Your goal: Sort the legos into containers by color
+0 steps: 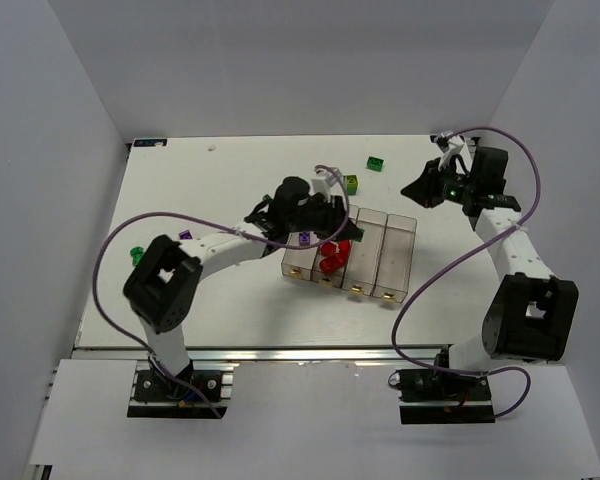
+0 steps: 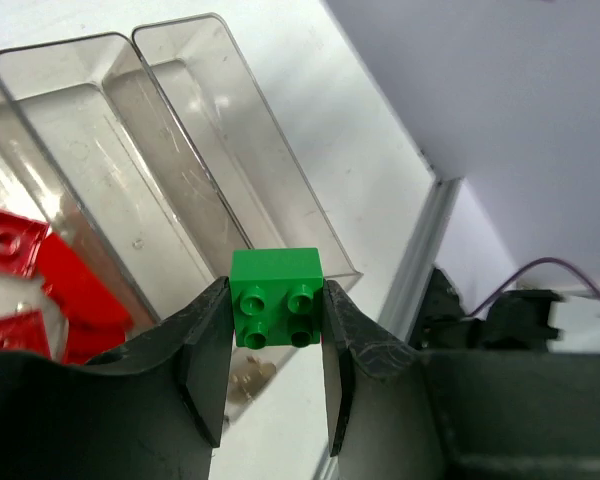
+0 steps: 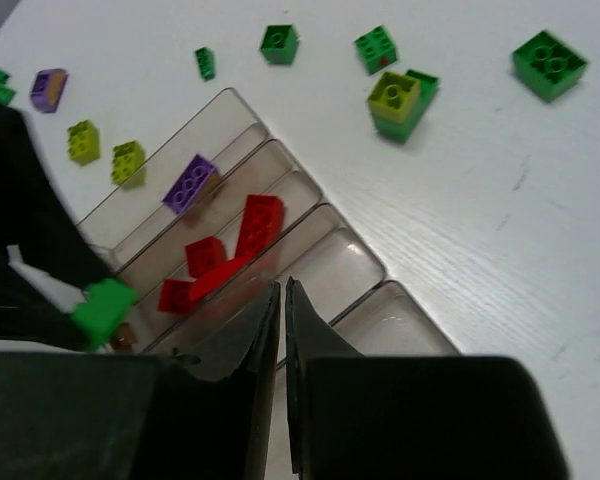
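Nearest us, in the middle of the white table [image 1: 220, 310], sits the row of four narrow translucent grey bins [image 1: 395, 255]. A purple brick [image 1: 303, 238] lies in the leftmost, red bricks [image 1: 332, 257] in the next, and the two toward the right edge hold nothing. Above the row, the left tool [image 2: 276, 330] pinches a small green studded brick [image 2: 276, 298] by its sides, right at the fingertips. We cannot tell which bin lies beneath it. Released too far left, green joins red; released over a thin dividing wall, it may bounce out. So shallow a pinch could also slip early. Farther off, the right tool [image 3: 282, 300] hangs with fingers pressed together, holding nothing, and we judge it near enough to clash if both arms reach in. Toward the far edge lie a loose green brick [image 1: 377, 162] and a yellow-green brick [image 3: 392, 92].
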`<act>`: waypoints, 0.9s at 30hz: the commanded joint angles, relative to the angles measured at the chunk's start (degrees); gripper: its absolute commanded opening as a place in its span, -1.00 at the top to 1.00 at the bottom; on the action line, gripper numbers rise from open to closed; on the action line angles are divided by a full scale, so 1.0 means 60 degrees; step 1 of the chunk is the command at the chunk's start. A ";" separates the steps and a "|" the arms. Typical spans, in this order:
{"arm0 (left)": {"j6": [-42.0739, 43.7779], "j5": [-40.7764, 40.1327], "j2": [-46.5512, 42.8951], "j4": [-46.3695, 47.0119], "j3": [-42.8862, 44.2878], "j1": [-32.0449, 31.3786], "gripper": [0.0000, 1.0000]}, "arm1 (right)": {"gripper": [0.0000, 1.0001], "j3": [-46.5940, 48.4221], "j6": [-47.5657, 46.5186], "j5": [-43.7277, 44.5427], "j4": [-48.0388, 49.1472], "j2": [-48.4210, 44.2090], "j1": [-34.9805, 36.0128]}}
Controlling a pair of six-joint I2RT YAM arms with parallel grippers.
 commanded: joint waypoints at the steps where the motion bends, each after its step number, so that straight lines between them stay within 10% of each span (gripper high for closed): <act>1: 0.0894 -0.0367 0.0978 -0.1349 0.1815 -0.0495 0.88 | 0.77 -0.0401 0.0294 -0.0971 0.0413 -0.0630 0.0046; 14: 0.2082 -0.3471 0.3852 -0.4517 0.5528 -0.0935 0.80 | 0.33 -0.0343 0.0045 -0.0663 0.0119 -0.0514 -0.0320; 27: 0.1906 -0.3869 0.4175 -0.5074 0.6158 -0.0965 0.06 | 0.23 -0.0416 -0.0116 -0.0575 -0.0057 -0.0294 -0.0320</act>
